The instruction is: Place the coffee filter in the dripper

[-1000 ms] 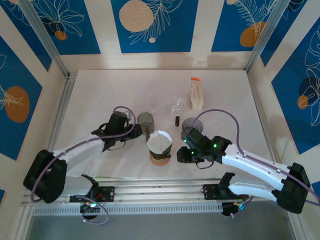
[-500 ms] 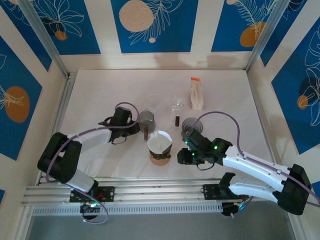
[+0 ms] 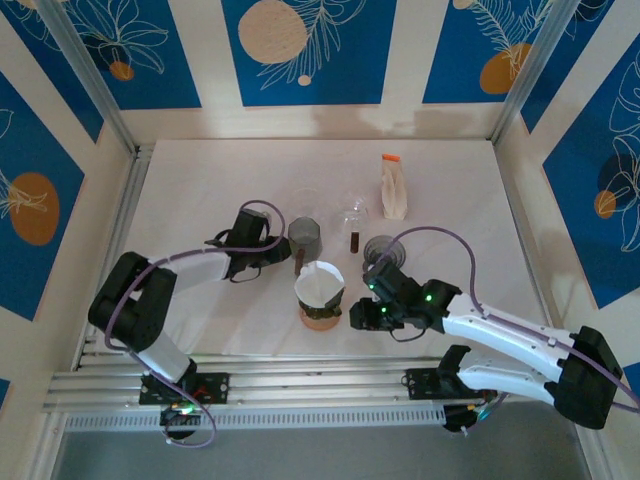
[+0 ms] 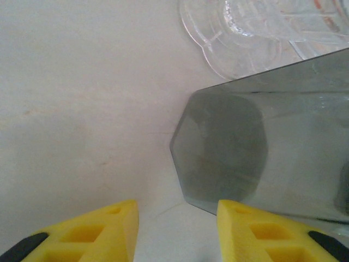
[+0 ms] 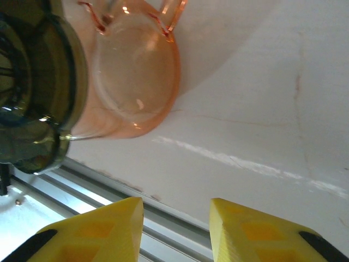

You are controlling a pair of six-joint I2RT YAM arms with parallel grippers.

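Note:
The white paper coffee filter [image 3: 319, 283] sits as an open cone in the smoky dripper [image 5: 32, 82], which rests on a pink glass cup [image 5: 133, 71] at the table's front middle. In the top view my right gripper [image 3: 353, 316] is just right of the cup, apart from it. Its yellow fingers stand open in the right wrist view with nothing between them [image 5: 177, 204]. My left gripper [image 3: 284, 254] is open beside a grey tumbler [image 4: 256, 153], and its right finger [image 4: 256, 229] is close to the glass, not around it.
A clear glass dish [image 4: 245, 33] lies just beyond the tumbler. Farther back stand a clear glass piece [image 3: 352, 212] with a brown handle [image 3: 354, 240], a dark round lid [image 3: 382, 248] and a bag with an orange clip [image 3: 394, 187]. The metal rail [image 5: 109, 202] runs along the near edge.
My left arm has reached farther right, up to the grey tumbler, and its jaws stand slightly wider. My right gripper has barely moved. The filter has not moved.

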